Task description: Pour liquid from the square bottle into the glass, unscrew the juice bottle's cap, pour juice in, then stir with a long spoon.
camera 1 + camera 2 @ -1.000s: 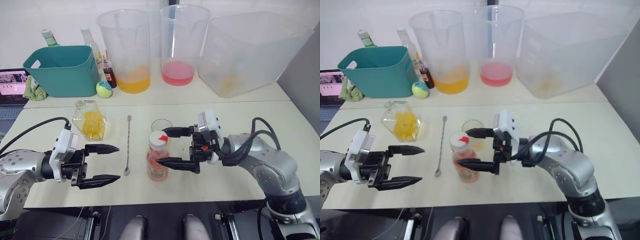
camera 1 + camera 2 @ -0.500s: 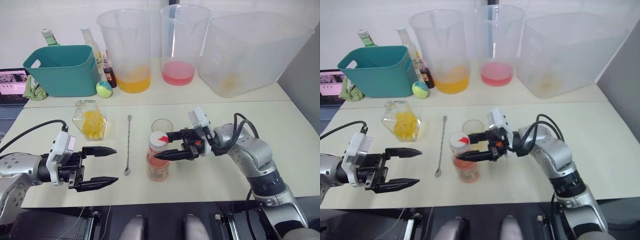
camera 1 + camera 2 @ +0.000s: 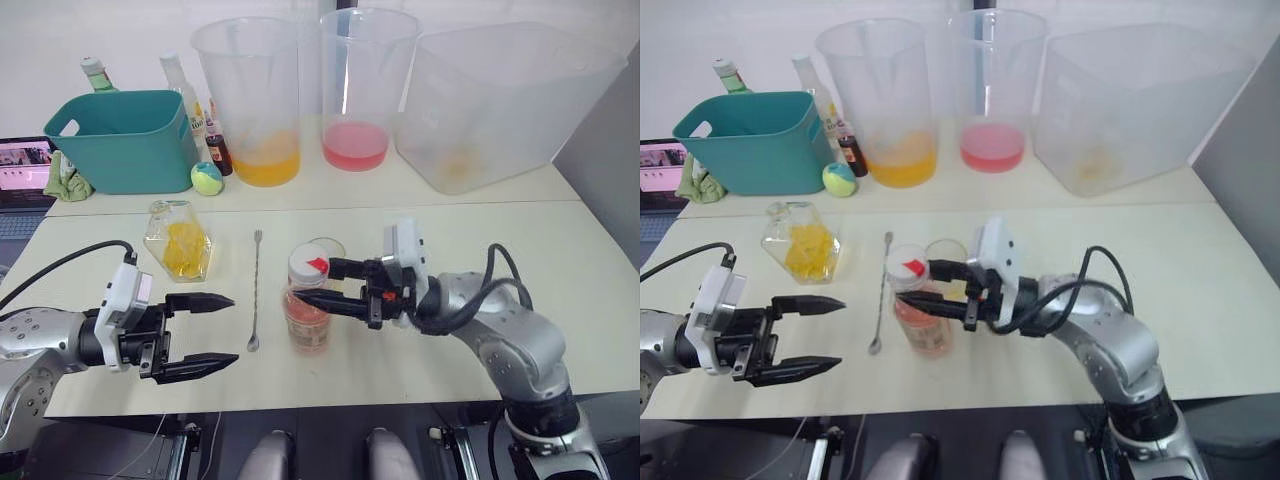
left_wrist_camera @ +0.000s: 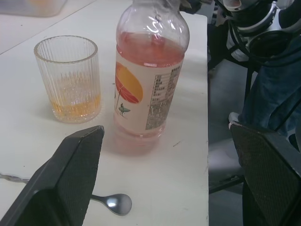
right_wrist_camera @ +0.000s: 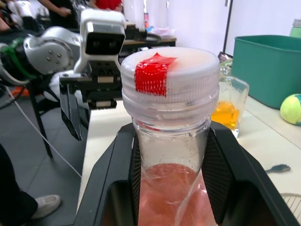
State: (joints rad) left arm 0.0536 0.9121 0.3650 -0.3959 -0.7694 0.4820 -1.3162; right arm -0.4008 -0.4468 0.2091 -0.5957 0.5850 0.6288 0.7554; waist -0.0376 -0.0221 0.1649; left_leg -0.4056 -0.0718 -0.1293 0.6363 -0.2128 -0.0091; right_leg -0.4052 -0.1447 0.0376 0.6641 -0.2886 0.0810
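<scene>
The juice bottle [image 3: 306, 315] is held just above the white table [image 3: 560, 260], near the middle. Its pink drink fills the lower part, and the juice bottle's cap [image 3: 309, 265], white with a red mark, is on top. The right gripper [image 3: 318, 284] comes at the bottle from 3 o'clock. One black finger sits on each side of the bottle, just under the cap. In the right wrist view the two fingers [image 5: 225, 188] press against the bottle's sides, so this gripper is clamped on the bottle. The glass [image 4: 69, 77] stands just beside the bottle, at its 1 o'clock. It has a little orange drink at the bottom. The long spoon [image 3: 255, 290] lies flat on the table at the bottle's 9 o'clock. Its small bowl [image 4: 116, 203] points toward the robot. The square bottle [image 3: 178, 240] stands at about 10 o'clock from the juice bottle, past the spoon, and it holds yellow drink. The left gripper [image 3: 215, 334] is at the bottle's 8 o'clock. Its two fingers are spread wide and hold nothing. At the back, at 12 o'clock, stand two big clear pitchers, one with orange drink [image 3: 265, 168] and one with pink [image 3: 355, 148]. A teal basket [image 3: 125, 140] sits at 10 o'clock with a small green ball [image 3: 207, 177] next to it.
</scene>
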